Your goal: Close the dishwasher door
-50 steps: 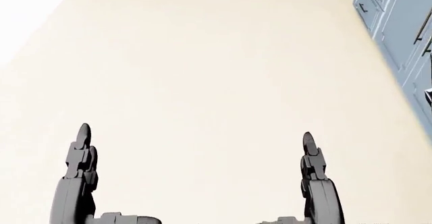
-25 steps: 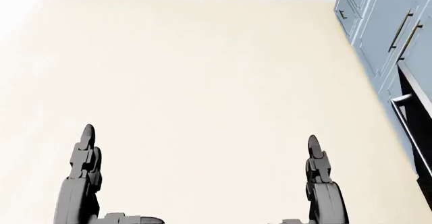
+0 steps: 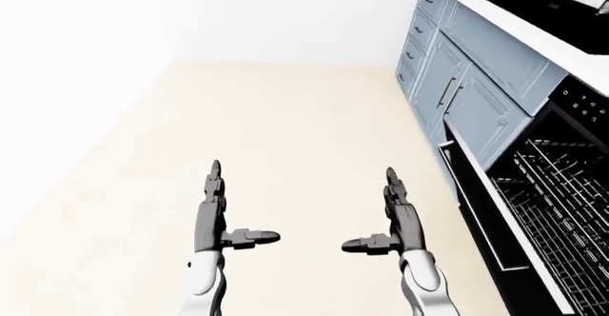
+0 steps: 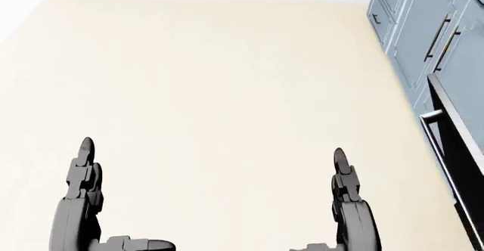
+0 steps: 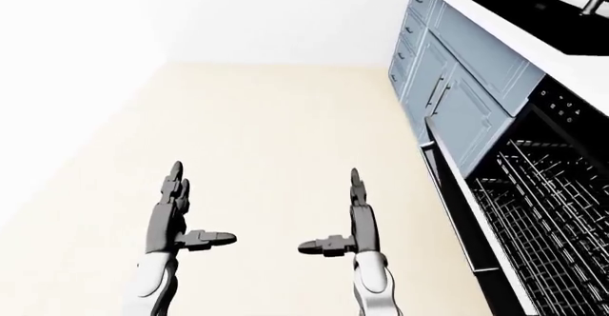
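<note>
Dishwasher door (image 3: pixel 473 209) hangs open beside the cabinets (image 3: pixel 466 80), sliding further into the head view as the camera swings right, so we're lining up, left hand (image 3: pixel 211 209) and right hand (image 3: pixel 398 212) both splayed, holding nothing

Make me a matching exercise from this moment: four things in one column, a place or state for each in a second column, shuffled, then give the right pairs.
Things
1. dishwasher door
2. left hand
3. cabinet doors
4. wire rack

States or places
A. blue, shut, with bar handles
B. open, hanging down at the left-eye view's right
C. fingers straight, thumb out, holding nothing
D. inside the dark dishwasher cavity

Pairs: 1-B, 2-C, 3-A, 4-D
</note>
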{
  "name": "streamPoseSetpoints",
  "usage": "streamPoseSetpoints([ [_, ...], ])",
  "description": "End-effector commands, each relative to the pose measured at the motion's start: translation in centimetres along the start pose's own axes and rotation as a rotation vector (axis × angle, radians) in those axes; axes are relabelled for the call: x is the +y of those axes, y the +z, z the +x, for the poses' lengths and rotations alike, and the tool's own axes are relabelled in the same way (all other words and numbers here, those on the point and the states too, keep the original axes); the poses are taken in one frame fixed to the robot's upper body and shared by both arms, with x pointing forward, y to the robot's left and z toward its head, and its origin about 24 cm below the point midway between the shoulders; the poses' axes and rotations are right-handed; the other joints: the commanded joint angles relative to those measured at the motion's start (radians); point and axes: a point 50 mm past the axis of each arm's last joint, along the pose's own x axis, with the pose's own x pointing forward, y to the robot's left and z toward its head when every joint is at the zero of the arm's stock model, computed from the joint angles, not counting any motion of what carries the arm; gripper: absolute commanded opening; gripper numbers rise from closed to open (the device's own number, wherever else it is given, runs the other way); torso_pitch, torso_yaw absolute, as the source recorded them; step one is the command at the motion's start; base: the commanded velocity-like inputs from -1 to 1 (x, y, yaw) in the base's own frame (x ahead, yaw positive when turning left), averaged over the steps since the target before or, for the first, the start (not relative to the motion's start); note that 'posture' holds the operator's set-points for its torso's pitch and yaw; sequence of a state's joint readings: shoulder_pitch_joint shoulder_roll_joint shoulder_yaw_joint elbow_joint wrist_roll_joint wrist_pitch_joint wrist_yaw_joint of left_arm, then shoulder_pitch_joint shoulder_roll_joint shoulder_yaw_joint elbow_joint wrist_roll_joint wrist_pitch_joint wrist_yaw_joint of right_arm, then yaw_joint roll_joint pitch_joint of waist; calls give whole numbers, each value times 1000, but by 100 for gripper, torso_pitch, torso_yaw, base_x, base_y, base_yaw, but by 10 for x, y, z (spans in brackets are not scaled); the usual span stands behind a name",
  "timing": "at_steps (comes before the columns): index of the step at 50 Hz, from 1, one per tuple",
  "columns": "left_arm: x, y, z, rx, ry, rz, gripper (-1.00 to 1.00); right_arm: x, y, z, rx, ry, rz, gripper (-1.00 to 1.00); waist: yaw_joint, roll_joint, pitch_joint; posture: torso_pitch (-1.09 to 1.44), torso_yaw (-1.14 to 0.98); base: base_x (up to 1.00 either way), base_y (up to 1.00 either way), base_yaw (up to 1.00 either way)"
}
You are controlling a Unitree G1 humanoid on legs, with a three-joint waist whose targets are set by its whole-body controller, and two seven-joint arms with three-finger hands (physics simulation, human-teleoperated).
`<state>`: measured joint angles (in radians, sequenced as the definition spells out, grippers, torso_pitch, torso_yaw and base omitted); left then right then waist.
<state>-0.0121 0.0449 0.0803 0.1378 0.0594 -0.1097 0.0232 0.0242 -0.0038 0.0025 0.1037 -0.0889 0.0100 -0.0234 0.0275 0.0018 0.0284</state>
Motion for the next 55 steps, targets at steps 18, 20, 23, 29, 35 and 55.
streamPoseSetpoints([
  [18,-2,18,4,-87,-7,-8,100,-3,14,2,-73,-8,-4,100,-27,-2,-14,0,0,0,-11,0],
  [20,-1,18,4,-88,-5,-9,100,-2,13,2,-74,-6,-4,100,-25,23,-14,0,0,0,-13,0],
  [23,-2,18,3,-90,-7,-10,100,-2,14,0,-74,-6,-1,100,-25,80,-15,0,0,0,-13,0],
  [29,-1,19,3,-91,-6,-11,100,-1,14,2,-74,-2,1,100,-13,70,-21,0,0,0,-15,0],
  [35,-1,19,2,-92,-6,-14,100,-1,14,0,-75,-3,0,100,-6,40,-16,0,0,0,-26,0],
  [55,-3,20,1,-92,-13,-12,100,-1,20,2,-82,1,-8,100,-15,4,-8,0,0,0,-27,0],
])
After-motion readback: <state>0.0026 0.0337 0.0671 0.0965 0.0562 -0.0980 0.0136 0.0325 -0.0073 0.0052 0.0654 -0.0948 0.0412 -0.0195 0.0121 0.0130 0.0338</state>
